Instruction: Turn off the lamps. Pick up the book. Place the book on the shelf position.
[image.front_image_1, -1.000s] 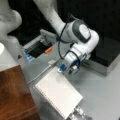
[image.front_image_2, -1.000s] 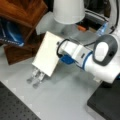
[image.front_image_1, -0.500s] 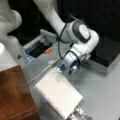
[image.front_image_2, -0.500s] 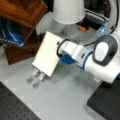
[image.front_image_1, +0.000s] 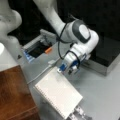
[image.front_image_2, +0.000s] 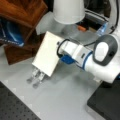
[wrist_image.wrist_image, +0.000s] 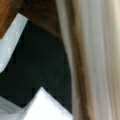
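The pincer (image.front_image_1: 65, 70) is open at one short edge of the book (image.front_image_1: 58, 95), which sits tilted, with its far end low. In a front view the book (image.front_image_2: 47, 53) faces the camera as a flat white panel, and the pincer (image.front_image_2: 60, 51) meets it at its edge toward a front view's right. The wrist view is filled on its right by the book's pale face (wrist_image.wrist_image: 95, 60), very close to the lens; the pincer's fingers themselves do not show there.

The shelf position (image.front_image_1: 13, 95), a dark reddish-brown board, lies just beside the book toward a front view's left. In a front view the board (image.front_image_2: 22, 11) sits above and left of the book, apart from it.

Judgement: the step in hand is gripping the book, before carrying it to the board. A one-edge hold on a wide, flat item invites sagging and swing, so slow travel and a level approach over the board's edge are advised. The metal strips (image.front_image_2: 36, 76) below the book are a snag risk. Lamp status cannot be confirmed.
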